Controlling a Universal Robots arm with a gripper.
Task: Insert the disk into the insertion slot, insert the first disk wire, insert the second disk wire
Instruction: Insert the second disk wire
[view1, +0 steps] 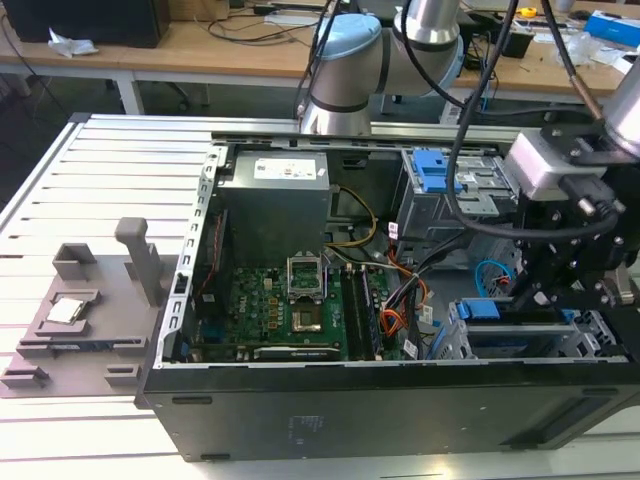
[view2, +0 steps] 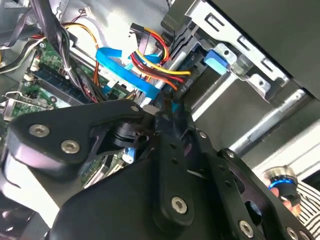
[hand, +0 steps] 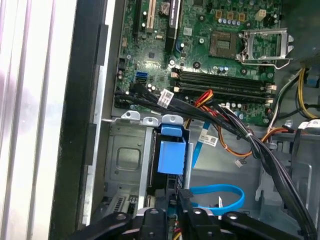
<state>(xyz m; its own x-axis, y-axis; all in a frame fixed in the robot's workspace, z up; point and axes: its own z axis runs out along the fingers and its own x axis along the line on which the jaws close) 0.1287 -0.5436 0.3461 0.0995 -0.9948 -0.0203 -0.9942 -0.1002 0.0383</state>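
Slatted metal bench (view1: 110, 170) carries one open computer case (view1: 330, 400), with wooden desks (view1: 200, 50) in the far background. Disk (hand: 171, 156), in its blue carrier, sits in the insertion slot (hand: 127, 160) of the grey cage at the case's near corner, on the exterior view's right; in the exterior view its blue edge (view1: 478, 310) shows at the cage's top. My pincer (hand: 172, 212) is down inside the case just behind the disk's rear edge. Its black fingers (hand: 186, 207) stand close together around a dark connector end, but I cannot tell whether they grip it. One flat blue data cable (hand: 220, 192) loops just beside them. One bundle of red, yellow and orange power wires (view2: 155, 62) runs near. My arm (view1: 345, 70) reaches from the far side, over the case, wrist pointing down. One motherboard (view1: 290, 310) lies to the left. One grey fixture (view1: 90, 300) rests on the bench, right beside the case's left end.
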